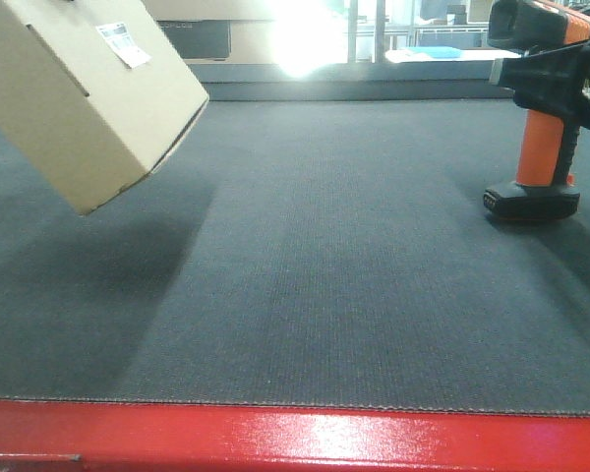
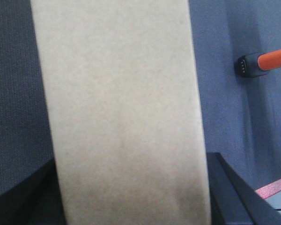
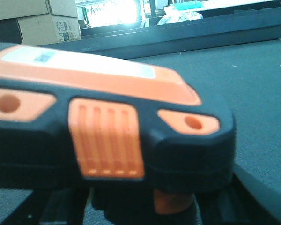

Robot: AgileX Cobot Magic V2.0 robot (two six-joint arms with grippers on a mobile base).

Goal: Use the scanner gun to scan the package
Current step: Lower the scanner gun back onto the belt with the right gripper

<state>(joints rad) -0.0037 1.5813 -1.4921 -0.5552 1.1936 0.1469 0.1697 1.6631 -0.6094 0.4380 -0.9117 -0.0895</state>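
Observation:
The package (image 1: pixel 84 93), a tan cardboard box with a white barcode label (image 1: pixel 124 43) on its upper face, hangs tilted above the mat at the far left. In the left wrist view the package (image 2: pixel 122 108) fills the middle, and my left gripper (image 2: pixel 131 208) is shut on it, with dark fingers (image 2: pixel 236 194) on either side. The scanner gun (image 1: pixel 546 128) stands upright at the right with its black base (image 1: pixel 531 202) at the mat. My right gripper (image 1: pixel 556 79) is shut on its handle. The right wrist view shows the scanner gun (image 3: pixel 107 131) close up over my right gripper (image 3: pixel 140 208).
A dark grey mat (image 1: pixel 324 256) covers the table, which has a red front edge (image 1: pixel 295 438). Cardboard cartons (image 3: pixel 42 21) are stacked beyond the far edge. Bright glare (image 1: pixel 300 34) comes from the back. The scanner's base (image 2: pixel 248 65) lies right of the box.

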